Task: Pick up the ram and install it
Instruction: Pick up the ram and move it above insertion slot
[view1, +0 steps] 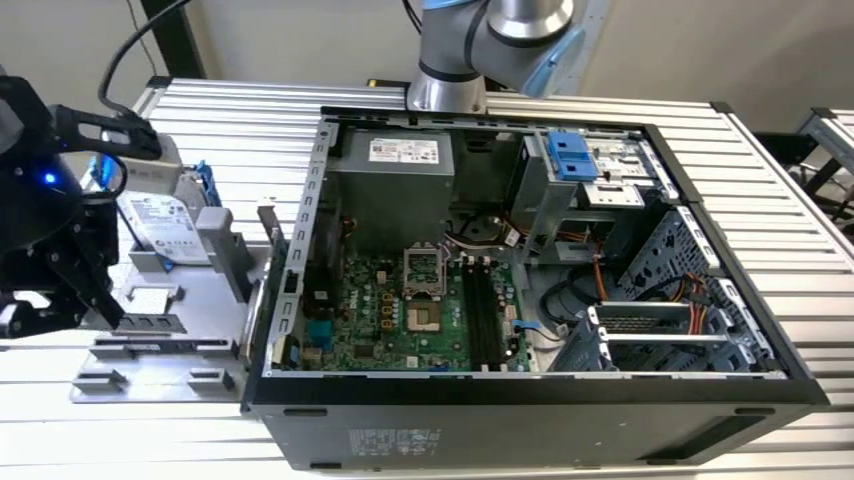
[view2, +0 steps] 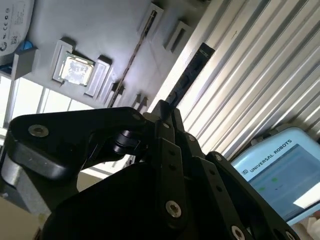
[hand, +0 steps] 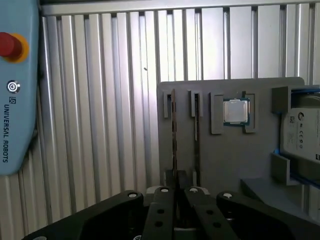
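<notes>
The ram is a thin dark stick seen edge-on, running along the grey holder tray into my fingertips. In the second wrist view the ram juts out past the fingertips. My gripper has its fingers drawn together on the stick's near end. The exterior view puts my gripper low over the tray at that view's left, outside the open computer case. The green motherboard's long black slots lie inside the case.
A second stick stands in the neighbouring slot. On the tray also sit a silver processor and a blue-framed hard drive. A blue teach pendant lies on the ribbed aluminium table.
</notes>
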